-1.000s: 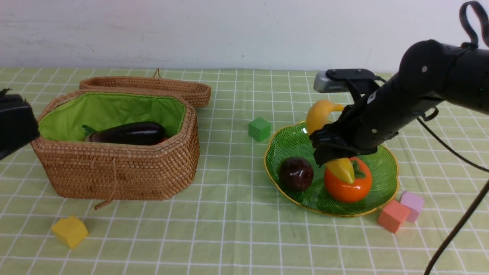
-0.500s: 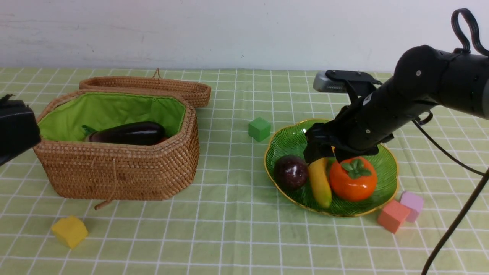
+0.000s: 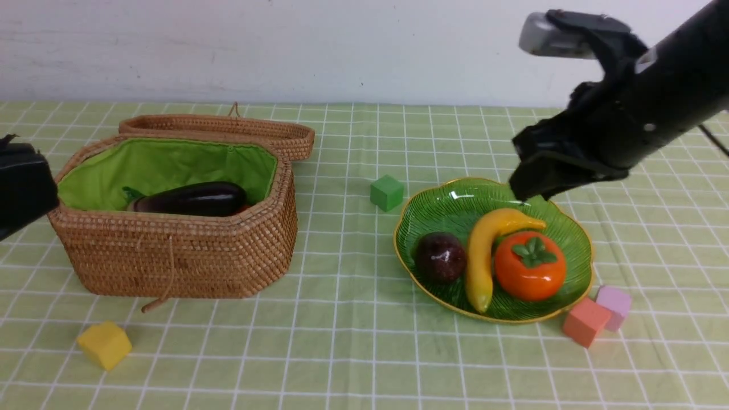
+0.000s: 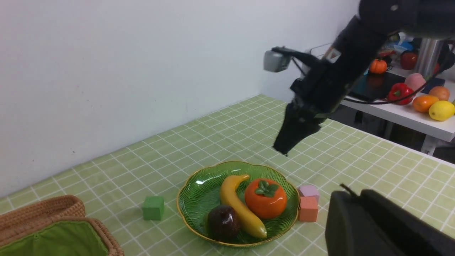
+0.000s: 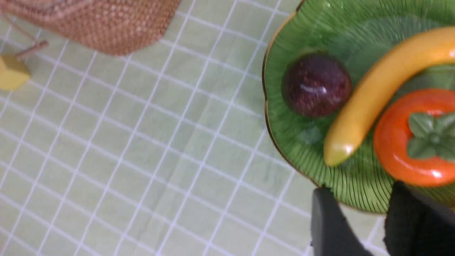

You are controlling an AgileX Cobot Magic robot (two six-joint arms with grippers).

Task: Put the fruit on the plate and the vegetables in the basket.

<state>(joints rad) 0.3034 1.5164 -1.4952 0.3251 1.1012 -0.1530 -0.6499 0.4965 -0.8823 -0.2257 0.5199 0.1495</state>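
Front view: plate [image 3: 569, 239] sits on the bench [image 3: 353, 353] right of centre, w/ all three fruits in it. Banana [image 3: 481, 256] lies between mangosteen [image 3: 440, 257] and persimmon [image 3: 530, 265], touching the persimmon; long axis runs roughly near-to-far, one end at the near rim, the far part curving right to a tip over the persimmon's top. Persimmon calyx faces up. Right tool [image 3: 527, 185] hangs above the plate's far edge, clear of the fruit, nothing in it; tips point down-left, and the gap can't be read here. Basket [image 3: 171, 256] stands left, lid [image 3: 228, 128] laid back behind it. Eggplant [image 3: 191, 199] lies inside, long axis left-right, green leaves at its left end. Left tool [image 3: 23, 188] is a dark block at the left edge; it is closed. Cubes on the bench: green [image 3: 387, 192], yellow [image 3: 104, 344], orange [image 3: 585, 322] and pink [image 3: 614, 306] just beside the plate.

Left wrist view: right tool [image 4: 289, 138] over the plate's [image 4: 192, 209] far side, empty. Banana [image 4: 238, 206] between mangosteen [image 4: 224, 222] and persimmon [image 4: 266, 198].

Right wrist view: two dark fingers [image 5: 328, 227] stand narrowly apart w/ nothing between, just off the plate rim [image 5: 270, 124]. Banana [image 5: 376, 92] runs diagonally, blunt end near the rim.
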